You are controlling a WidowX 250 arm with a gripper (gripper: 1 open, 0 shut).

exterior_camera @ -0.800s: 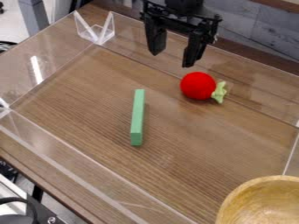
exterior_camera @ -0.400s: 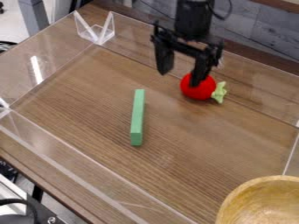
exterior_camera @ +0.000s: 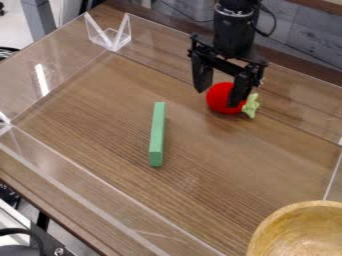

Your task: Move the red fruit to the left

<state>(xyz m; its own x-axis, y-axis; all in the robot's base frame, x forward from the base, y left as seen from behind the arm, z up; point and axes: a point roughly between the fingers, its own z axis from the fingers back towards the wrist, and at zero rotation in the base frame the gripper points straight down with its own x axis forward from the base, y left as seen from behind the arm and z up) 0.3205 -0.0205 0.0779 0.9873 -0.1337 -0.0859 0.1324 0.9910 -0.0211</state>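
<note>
Gripper now down over red fruit vs prior frame, jaws wide, nothing gripped; prob. straddling it, so close next. Near to far: bowl at near right corner, green bar left of fruit, fruit toward far side w/ bare tabletop leftward, clear plastic stand by far edge.
</note>
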